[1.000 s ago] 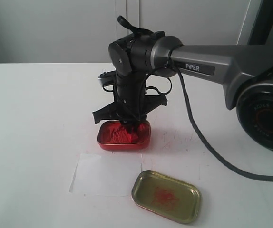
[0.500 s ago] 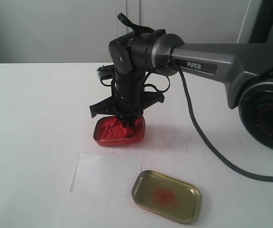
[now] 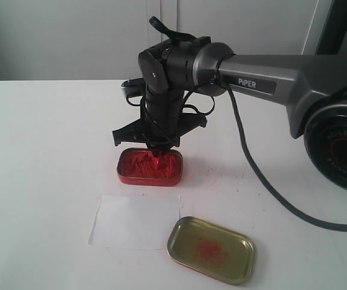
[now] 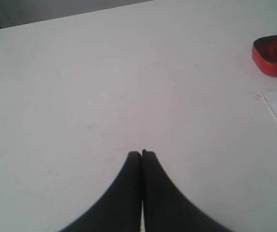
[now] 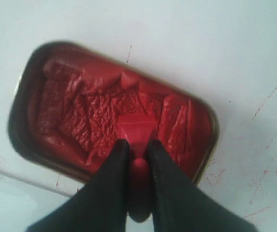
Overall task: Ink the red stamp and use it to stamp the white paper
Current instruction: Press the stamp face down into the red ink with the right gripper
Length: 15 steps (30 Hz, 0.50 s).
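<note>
Red stamp (image 5: 137, 129) look: small and all red, with a flat block base and a short rounded knob.
Red stamp hold: the knob is pinched between the fingers of the right gripper (image 5: 137, 145), with the base jutting out past the fingertips.
Red stamp pose: upright, base down, over the middle of the paste in the ink tin (image 3: 146, 180). Whether the base touches the paste cannot be told.
White paper (image 3: 136, 222) look: thin white rectangular sheet.
White paper pose: lying flat on the table (image 3: 40, 151).
White paper place: about 7 o'clock from the stamp in the exterior view, just clear of the tin.
</note>
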Each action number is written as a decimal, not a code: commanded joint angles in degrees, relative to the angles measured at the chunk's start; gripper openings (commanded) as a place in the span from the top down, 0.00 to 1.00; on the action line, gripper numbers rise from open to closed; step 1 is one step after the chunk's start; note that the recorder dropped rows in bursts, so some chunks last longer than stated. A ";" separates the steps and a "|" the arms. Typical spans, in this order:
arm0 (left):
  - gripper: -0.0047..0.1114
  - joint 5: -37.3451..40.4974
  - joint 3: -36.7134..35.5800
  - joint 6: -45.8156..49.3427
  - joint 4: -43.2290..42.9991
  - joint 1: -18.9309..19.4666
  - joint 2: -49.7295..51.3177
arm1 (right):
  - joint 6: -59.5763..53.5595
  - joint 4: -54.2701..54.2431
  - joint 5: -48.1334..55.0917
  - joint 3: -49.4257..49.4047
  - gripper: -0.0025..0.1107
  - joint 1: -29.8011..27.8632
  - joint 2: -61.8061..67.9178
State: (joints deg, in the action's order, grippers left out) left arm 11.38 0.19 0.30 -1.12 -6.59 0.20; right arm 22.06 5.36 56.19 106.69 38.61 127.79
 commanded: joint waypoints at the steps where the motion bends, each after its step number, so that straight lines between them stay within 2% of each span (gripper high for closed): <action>1: 0.96 -0.19 -0.19 0.16 0.16 0.14 -0.20 | 0.41 1.42 -0.54 -0.04 0.98 -0.37 -1.02; 15: 0.96 -0.19 -0.19 0.16 0.16 0.14 -0.20 | -0.53 2.04 3.38 -0.04 0.98 0.16 -1.06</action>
State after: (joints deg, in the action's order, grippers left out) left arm 11.38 0.19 0.30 -1.12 -6.59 0.20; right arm 22.28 6.64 58.18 106.69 38.61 127.79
